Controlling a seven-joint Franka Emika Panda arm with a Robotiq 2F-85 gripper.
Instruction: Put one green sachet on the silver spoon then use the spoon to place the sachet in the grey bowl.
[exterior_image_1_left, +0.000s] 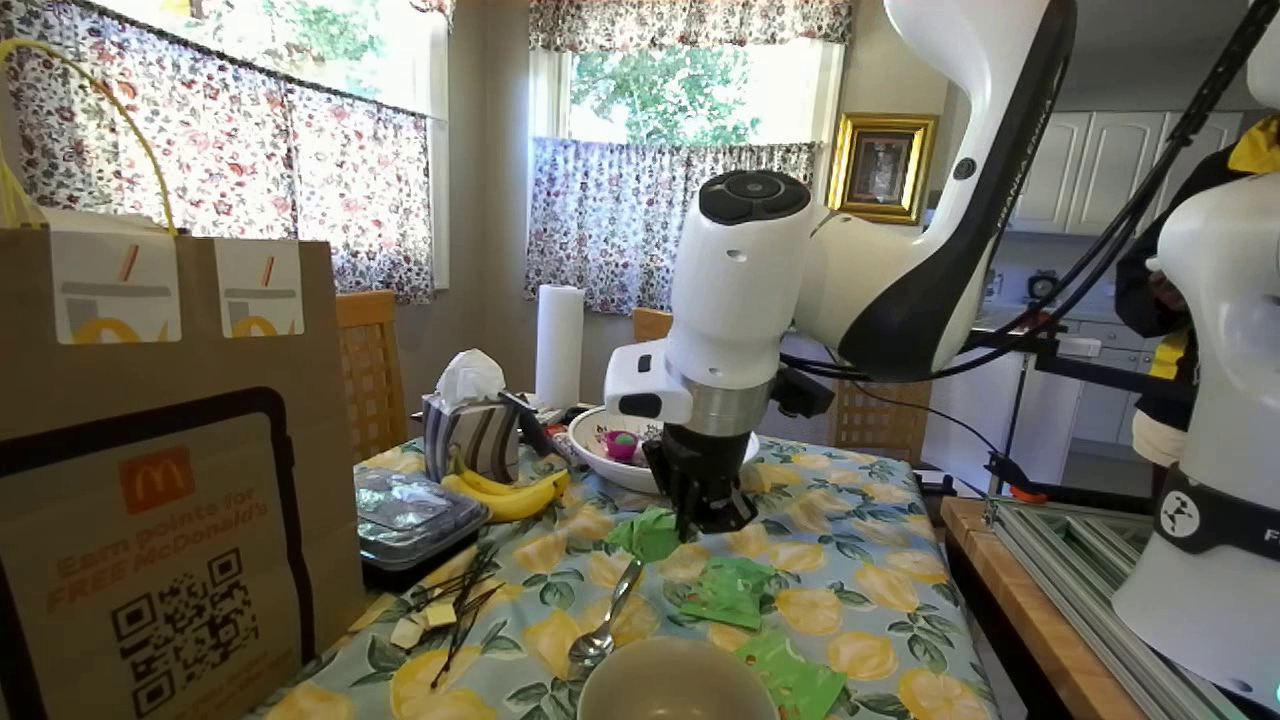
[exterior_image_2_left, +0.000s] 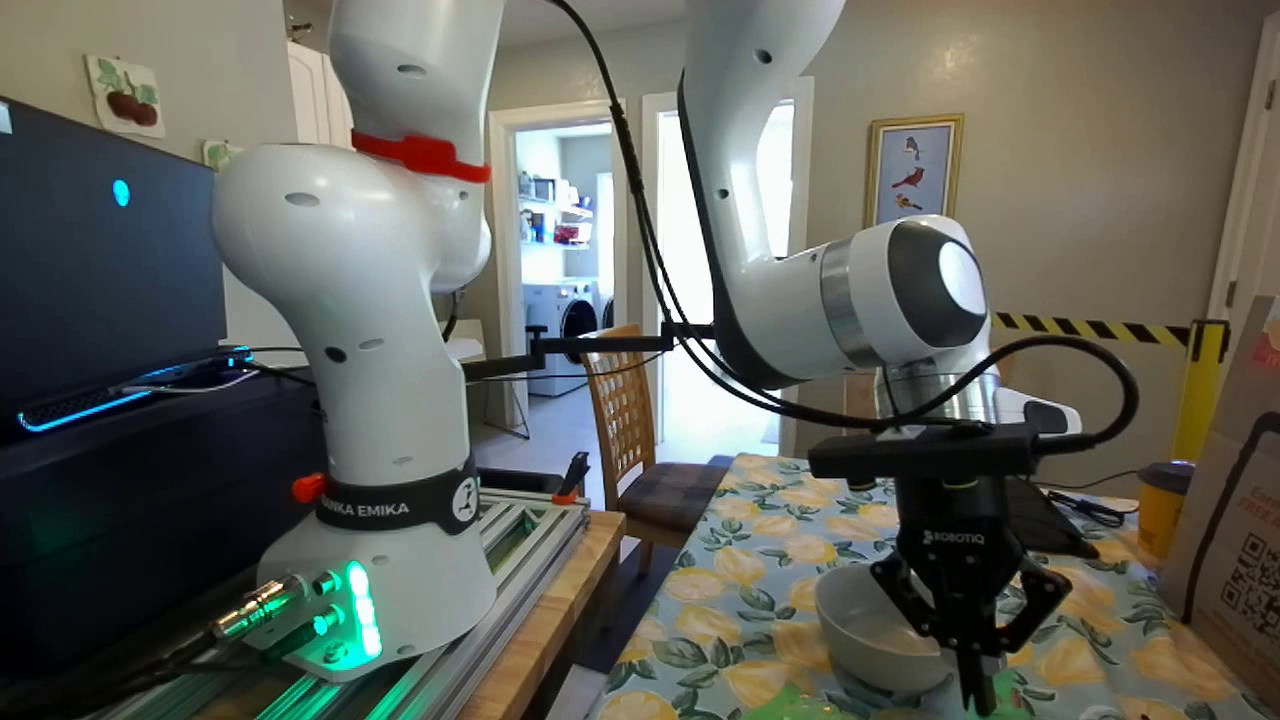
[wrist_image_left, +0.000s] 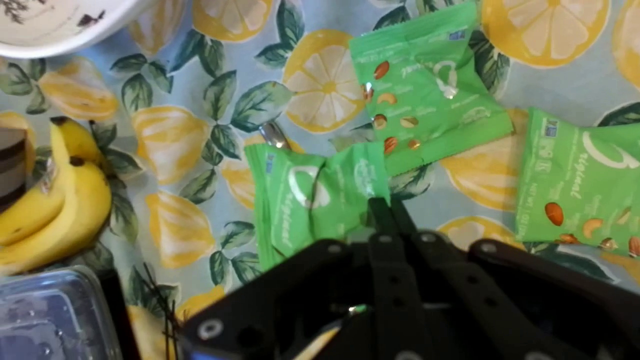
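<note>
A green sachet (wrist_image_left: 317, 197) lying over the handle of the silver spoon (exterior_image_1_left: 614, 612). In the wrist view a short metal end emerges past the sachet's edge; in an exterior view the spoon's bowl lies bare, just beside the grey bowl (exterior_image_1_left: 678, 685). Likely modes of failure: (a) with its load on the handle rather than in the spoon's bowl, the spoon probably offers no seat for the sachet, which would slide or roll off on lifting; (b) the sachet masks the far part of the handle, so a grasp there may catch wrapper along with metal; (c) a sideways move at this height may drag the sachet, or turn the spoon against the grey bowl's rim; (d) a wide spread of the fingers could disturb the neighbouring sachet (wrist_image_left: 432, 92). Jaws: in the wrist view the gripper (wrist_image_left: 388, 202) holds its two fingers side by side, with no visible gap between the tips. These overlap the sachet's lower right edge; whether they press on it, pinch a fold of it or only hover above cannot be resolved.
</note>
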